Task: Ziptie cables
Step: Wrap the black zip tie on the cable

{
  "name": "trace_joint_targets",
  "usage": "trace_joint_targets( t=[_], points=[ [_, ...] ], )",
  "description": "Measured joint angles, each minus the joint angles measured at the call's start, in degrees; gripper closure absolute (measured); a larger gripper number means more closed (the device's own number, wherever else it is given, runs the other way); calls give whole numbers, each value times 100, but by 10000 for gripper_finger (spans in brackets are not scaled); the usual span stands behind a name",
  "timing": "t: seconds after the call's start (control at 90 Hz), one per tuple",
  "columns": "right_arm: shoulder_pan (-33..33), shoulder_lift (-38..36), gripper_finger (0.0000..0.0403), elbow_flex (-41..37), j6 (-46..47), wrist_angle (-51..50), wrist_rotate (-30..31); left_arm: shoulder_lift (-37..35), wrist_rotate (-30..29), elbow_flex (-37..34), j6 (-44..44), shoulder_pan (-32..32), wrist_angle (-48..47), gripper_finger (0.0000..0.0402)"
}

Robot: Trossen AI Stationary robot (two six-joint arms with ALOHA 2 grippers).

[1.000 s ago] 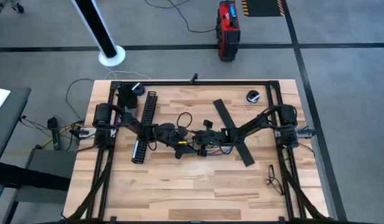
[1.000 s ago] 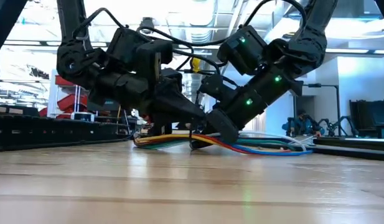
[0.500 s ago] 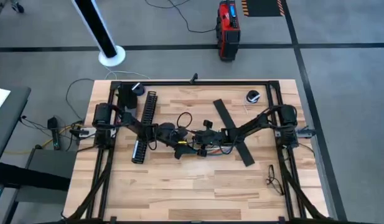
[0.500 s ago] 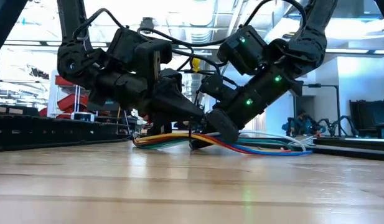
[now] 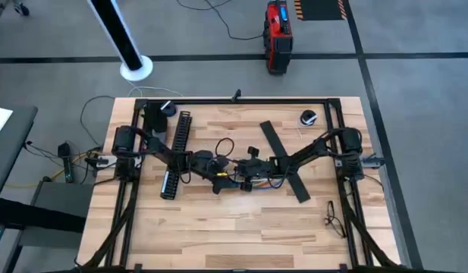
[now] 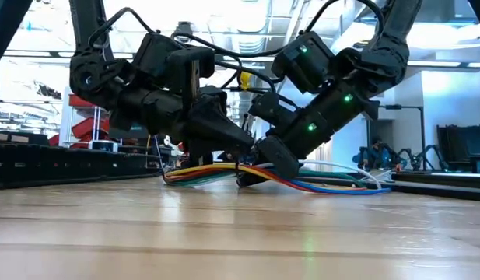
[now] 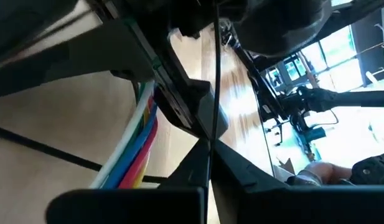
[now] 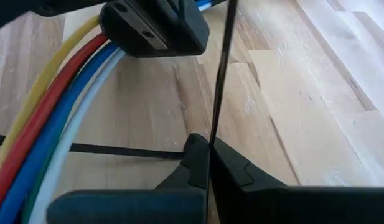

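My left gripper (image 5: 218,173) and right gripper (image 5: 243,173) meet at frame centre, each pinched closed on a thin black ziptie (image 8: 220,74) over the cables (image 6: 302,183) lying mid-table.

Robotics lab: framed wooden table (image 5: 218,227), grey taped floor (image 5: 416,83), red parts bins (image 6: 80,117).

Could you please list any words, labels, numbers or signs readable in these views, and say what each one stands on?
None can be read.
Red case on the floor beyond the table: a pale patch on top, too small to read.
Yellow-and-black striped marking on the floor: stripes only, no text.
Cables, both arms and the table: no lettering shows.
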Motion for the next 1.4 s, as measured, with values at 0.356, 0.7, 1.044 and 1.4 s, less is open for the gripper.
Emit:
trace_joint_targets(
  t=[0.356, 0.7, 1.044, 1.4],
  points=[
    [0, 0, 403, 0, -1, 0, -7, 2, 2, 0, -64, 3, 7, 402],
    [-4, 0, 403, 0, 0, 2, -81, 2, 67, 0, -325, 100, 22, 402],
    [-4, 0, 403, 0, 2, 17, -118, 0, 146, 0, -532, 87, 17, 402],
    [-4, 2, 403, 126, -237, -24, -142, 2, 207, 52, -681, 77, -36, 402]
  ],
)
